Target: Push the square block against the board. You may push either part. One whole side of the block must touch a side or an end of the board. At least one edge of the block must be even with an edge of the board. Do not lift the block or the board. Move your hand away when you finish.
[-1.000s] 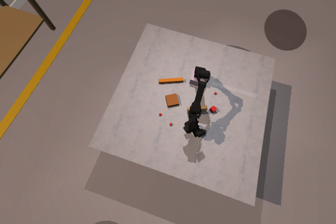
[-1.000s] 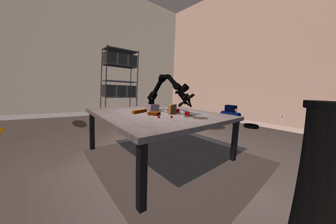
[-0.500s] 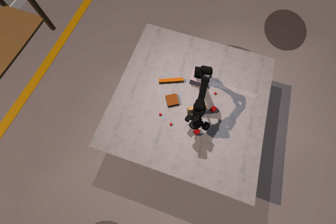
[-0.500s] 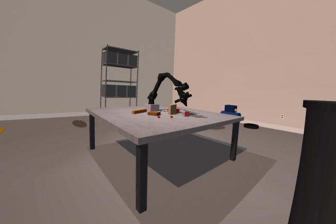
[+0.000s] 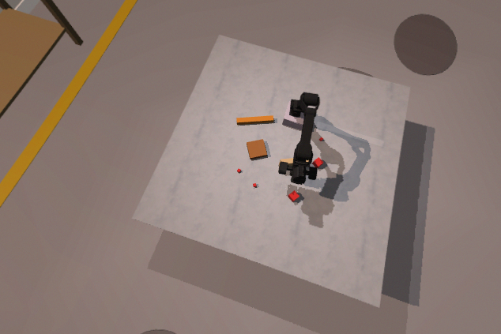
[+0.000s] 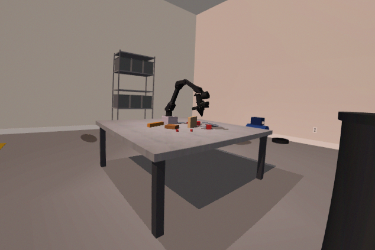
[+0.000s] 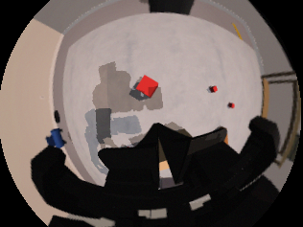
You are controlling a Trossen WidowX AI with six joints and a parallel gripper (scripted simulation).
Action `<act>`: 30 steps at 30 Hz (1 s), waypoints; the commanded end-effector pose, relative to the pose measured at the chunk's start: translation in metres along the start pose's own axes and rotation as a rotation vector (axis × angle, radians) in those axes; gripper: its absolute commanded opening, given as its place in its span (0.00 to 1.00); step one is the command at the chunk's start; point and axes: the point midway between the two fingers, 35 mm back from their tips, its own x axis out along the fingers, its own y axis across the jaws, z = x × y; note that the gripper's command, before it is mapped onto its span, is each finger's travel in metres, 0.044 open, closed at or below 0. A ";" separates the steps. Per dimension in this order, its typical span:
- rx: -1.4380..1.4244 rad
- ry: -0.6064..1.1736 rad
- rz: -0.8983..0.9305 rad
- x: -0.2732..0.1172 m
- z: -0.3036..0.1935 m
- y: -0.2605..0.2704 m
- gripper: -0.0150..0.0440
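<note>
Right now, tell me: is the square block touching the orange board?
No. In the top view the square block lies apart from the board, bare table between them.

On the grey marbled surface (image 5: pixel 226 216), the long orange board (image 5: pixel 254 119) lies toward the far edge. The square brown block (image 5: pixel 257 148) sits apart from it, nearer the middle. The black gripper (image 5: pixel 298 179) hangs above the surface, right of the block.

Square block (image 5: pixel 257 148): flat, brown-orange, lying on the table, turned slightly askew. Board (image 5: pixel 255 119): long, thin, bright orange strip, lying flat, running roughly left-right in the top view. Block sits near the board's middle but apart from it; a gap of bare tabletop shows between them. No edges aligned.
</note>
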 end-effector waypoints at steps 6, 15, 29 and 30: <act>-0.252 0.140 -0.068 -0.021 -0.039 -0.002 0.25; -0.323 0.181 -0.081 -0.025 -0.049 -0.003 0.25; -0.323 0.184 -0.081 0.021 -0.061 -0.008 0.25; -0.323 0.185 -0.081 0.021 -0.063 -0.009 0.25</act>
